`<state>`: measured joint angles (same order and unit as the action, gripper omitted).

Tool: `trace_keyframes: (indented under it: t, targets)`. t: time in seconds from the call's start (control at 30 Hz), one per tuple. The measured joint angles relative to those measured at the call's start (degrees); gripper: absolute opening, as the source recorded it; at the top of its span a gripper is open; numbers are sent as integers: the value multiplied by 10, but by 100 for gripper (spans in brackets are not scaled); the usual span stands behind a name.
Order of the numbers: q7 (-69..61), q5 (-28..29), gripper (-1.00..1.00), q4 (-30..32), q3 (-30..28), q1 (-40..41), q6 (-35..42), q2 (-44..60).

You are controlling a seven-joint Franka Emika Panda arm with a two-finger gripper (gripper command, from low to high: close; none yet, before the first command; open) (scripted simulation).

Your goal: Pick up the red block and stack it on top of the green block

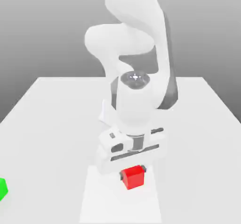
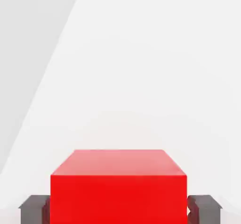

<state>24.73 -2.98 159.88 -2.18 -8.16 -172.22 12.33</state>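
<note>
Red block [image 1: 133, 177] is sitting low in the exterior frame, a bit right of center, on the white table [image 1: 47, 124], right underneath the Panda's gripper [image 1: 133, 170]. The arm is bending down from the top center of the frame and the wrist is pointing straight down over the cube. In the hand view the red block [image 2: 118, 190] is taking up the bottom middle of the frame, and the two dark grey fingertips [image 2: 34, 208] are pressing in on either side of it, one at the bottom left corner and one at the bottom right. So the jaws are squeezing closed around the cube, gripping it by two opposite faces. Can't tell whether it's lifting off the surface or resting on it.

Green block [image 1: 3, 188] is hanging out way over at the lower left edge of the exterior frame, partly cut off, well apart from the red one and the gripper.
</note>
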Motion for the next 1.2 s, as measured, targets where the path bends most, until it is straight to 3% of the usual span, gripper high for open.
trace_keyframes:
  t: [0.1,0.4,0.5,0.77,1.2]
  targets:
    - [1,1,-100,0,2,2,-2,3]
    - [48,37,-100,6,-23,-12,121,-127]
    - [101,42,-100,-25,-67,-36,141,-116]
    - [236,21,-100,-121,-144,75,189,-68]
    - [404,-82,-100,-277,-244,182,272,25]
